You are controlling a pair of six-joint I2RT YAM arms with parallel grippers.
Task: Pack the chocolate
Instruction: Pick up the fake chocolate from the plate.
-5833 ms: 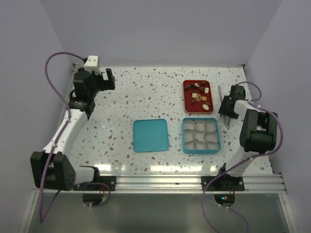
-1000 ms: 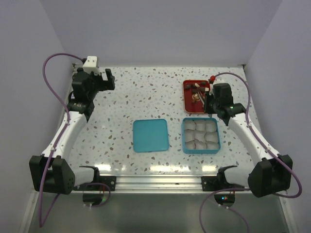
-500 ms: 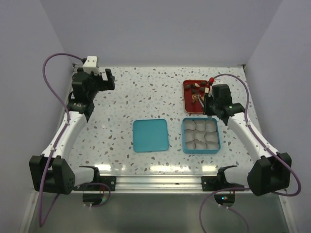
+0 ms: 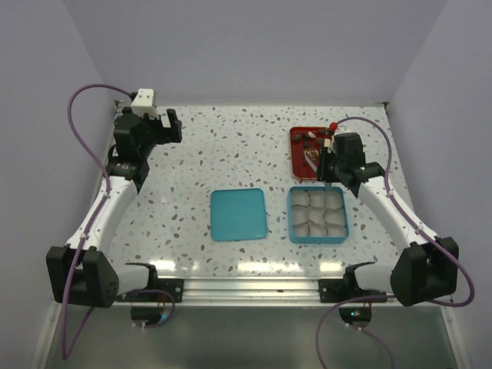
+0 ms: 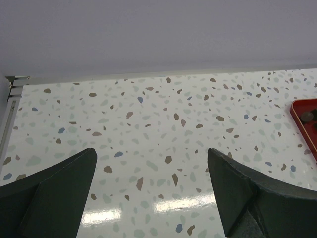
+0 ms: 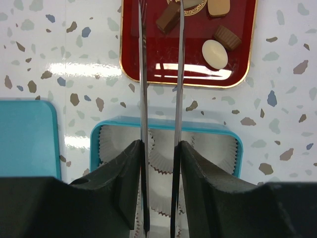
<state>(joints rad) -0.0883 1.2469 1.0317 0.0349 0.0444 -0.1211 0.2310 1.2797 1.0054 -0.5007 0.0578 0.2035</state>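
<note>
Several chocolate pieces (image 4: pixel 309 142) lie on the red tray (image 4: pixel 295 171). In the right wrist view I see a white oval chocolate (image 6: pixel 214 53), a light brown one (image 6: pixel 227 37) and a brown bar (image 6: pixel 168 19). My right gripper (image 6: pixel 161 146) (image 4: pixel 330 165) is shut on metal tweezers (image 6: pixel 142 74). Their two blades reach forward over the tray with a gap between them, and the brown bar lies in that gap. The tips are cut off at the frame's top. Beneath the gripper the teal box (image 6: pixel 218 130) holds paper cups (image 6: pixel 213 148). My left gripper (image 5: pixel 151 153) (image 4: pixel 171 127) hangs open over bare table.
The teal lid (image 4: pixel 238 214) lies flat to the left of the teal box (image 4: pixel 317 241). The red tray's corner (image 5: pixel 307 124) shows at the right edge of the left wrist view. Walls close the table at the back and at both sides.
My right gripper has shifted slightly left and nearer over the tray's front part, and the tweezers' blades have spread a little. The left arm has not moved.
</note>
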